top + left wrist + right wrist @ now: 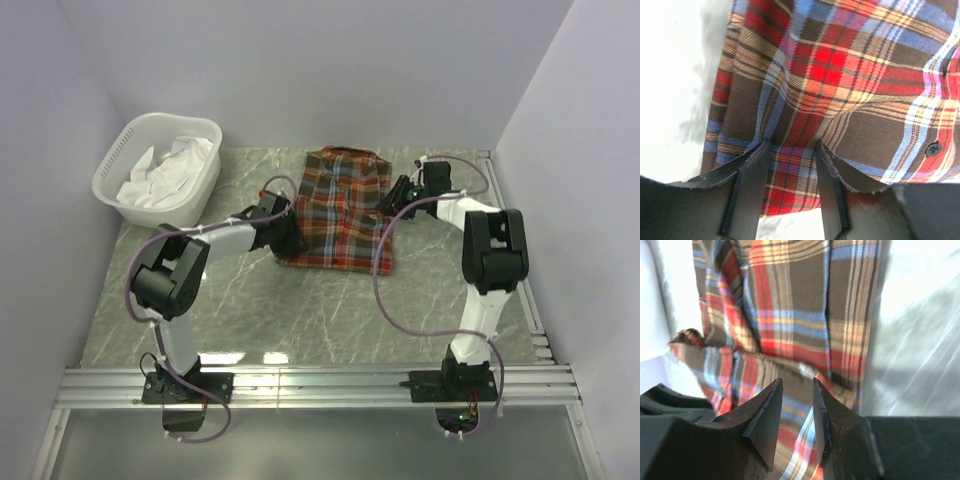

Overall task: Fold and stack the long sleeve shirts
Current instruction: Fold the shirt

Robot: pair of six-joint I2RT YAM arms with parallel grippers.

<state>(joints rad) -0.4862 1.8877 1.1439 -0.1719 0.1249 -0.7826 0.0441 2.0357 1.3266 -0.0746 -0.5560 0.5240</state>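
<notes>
The left arm (185,270) and right arm (492,250) are each built of white link shells between bulky black joint housings, on a black base plate (185,387) bolted to the aluminium rail (320,378). A mauve cable (380,270) loops loosely along each arm above the rail. The left claw (792,145) and right claw (797,381) each have two matt black, wedge-shaped fingers tapering to thin tips.

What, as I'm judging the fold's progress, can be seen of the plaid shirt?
The plaid shirt is flannel-looking cloth in red, orange, blue and brown checks, with dark buttons down the front. It lies flat on the grey table, roughly rectangular, no sleeve spread out. The left gripper sits at its left edge, the right gripper at its right edge, each with cloth between its fingers; whether either pinches it is unclear.
</notes>
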